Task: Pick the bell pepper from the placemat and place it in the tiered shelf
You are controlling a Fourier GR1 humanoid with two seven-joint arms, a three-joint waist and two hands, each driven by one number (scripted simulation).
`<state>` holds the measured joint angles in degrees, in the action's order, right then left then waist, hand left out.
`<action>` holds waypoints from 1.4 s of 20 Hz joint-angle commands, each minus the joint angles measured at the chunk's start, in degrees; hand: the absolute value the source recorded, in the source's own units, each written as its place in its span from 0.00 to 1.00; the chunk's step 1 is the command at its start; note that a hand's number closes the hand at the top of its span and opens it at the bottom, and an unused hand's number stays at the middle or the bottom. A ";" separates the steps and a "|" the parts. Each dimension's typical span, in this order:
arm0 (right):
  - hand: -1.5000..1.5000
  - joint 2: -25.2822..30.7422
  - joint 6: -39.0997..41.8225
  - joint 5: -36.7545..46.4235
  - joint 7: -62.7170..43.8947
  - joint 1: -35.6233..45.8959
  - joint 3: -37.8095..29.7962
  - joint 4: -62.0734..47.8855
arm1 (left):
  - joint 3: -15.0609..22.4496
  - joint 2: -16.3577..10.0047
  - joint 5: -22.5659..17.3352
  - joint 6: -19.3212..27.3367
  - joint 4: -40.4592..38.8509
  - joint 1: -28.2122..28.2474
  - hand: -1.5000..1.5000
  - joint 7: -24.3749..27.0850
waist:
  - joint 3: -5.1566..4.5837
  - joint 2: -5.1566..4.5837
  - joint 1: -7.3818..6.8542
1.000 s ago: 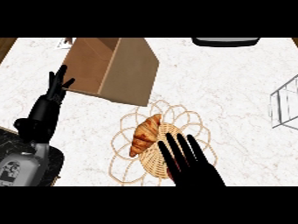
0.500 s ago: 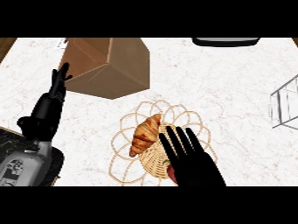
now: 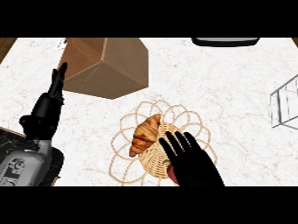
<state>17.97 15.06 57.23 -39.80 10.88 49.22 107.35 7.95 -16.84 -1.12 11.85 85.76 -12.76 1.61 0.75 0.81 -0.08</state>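
white marble counter (image 3: 228,100) | right hand (image 3: 193,164) fingers straight, spread over woven placemat (image 3: 152,161) | left hand (image 3: 45,116) straight-fingered, empty

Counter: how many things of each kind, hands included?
Hands: 2, left hand, right hand
Foods: 2, croissant, bell pepper
Placemat: 1
Brown box: 1
Wire shelf: 1
Dark object, far edge: 1
Black slab, near left: 1
Total: 9

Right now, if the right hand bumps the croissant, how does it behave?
Lying flat and curved on the placemat, the croissant probably pivots or slides, not rolls. Its puffy, layered look suggests light and crushable.
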 commanded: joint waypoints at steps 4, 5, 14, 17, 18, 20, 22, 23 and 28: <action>1.00 0.75 1.05 3.77 1.26 -0.34 3.27 -1.06 | 3.11 3.35 -1.30 -3.66 -4.86 2.26 0.50 -0.92 | -0.79 -0.88 0.58; 1.00 4.74 -0.03 2.98 4.73 -0.67 1.60 -0.46 | 2.47 3.19 -1.71 -3.81 -4.53 4.33 0.50 0.60 | -0.78 -0.89 0.46; 1.00 1.80 -7.34 3.35 0.13 -6.57 -4.42 -1.71 | 1.04 1.99 -1.09 -4.48 -2.08 4.26 0.50 -1.92 | -0.73 -0.91 1.51; 1.00 -3.14 -9.47 -1.90 -9.14 -11.14 -14.23 -1.20 | 0.31 2.23 -1.66 -3.95 -1.24 5.64 0.50 -2.32 | -0.72 -1.22 3.92; 1.00 -4.01 -10.50 -3.41 -12.25 -12.56 -18.32 -0.42 | -1.06 0.80 -1.31 -3.40 -0.02 5.38 0.50 -3.03 | -0.65 -1.05 4.51; 1.00 -6.12 -12.96 -3.19 -13.85 -13.85 -18.90 0.02 | 1.16 2.94 -1.09 -3.78 -0.12 5.33 0.50 -3.26 | -0.71 -0.92 3.12; 1.00 -7.59 -15.23 -2.59 -15.30 -15.72 -18.56 4.57 | 0.98 1.76 -1.11 -5.23 0.53 6.37 0.50 -2.55 | -0.75 -0.64 2.14; 1.00 -7.02 -14.93 -2.74 -15.54 -16.02 -18.92 8.23 | 0.50 2.47 -1.41 -5.16 -1.69 5.36 0.50 -1.73 | -0.80 -0.72 2.56; 1.00 -11.99 -20.25 -1.00 -16.51 -12.26 -20.39 19.27 | 0.27 3.40 0.11 -3.91 -3.89 1.85 0.50 -2.29 | -0.84 -0.76 2.95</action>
<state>8.85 -2.83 54.89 -53.50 -2.47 29.36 119.05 4.63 -16.59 -0.32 10.28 87.63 -9.38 0.97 0.70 0.85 2.11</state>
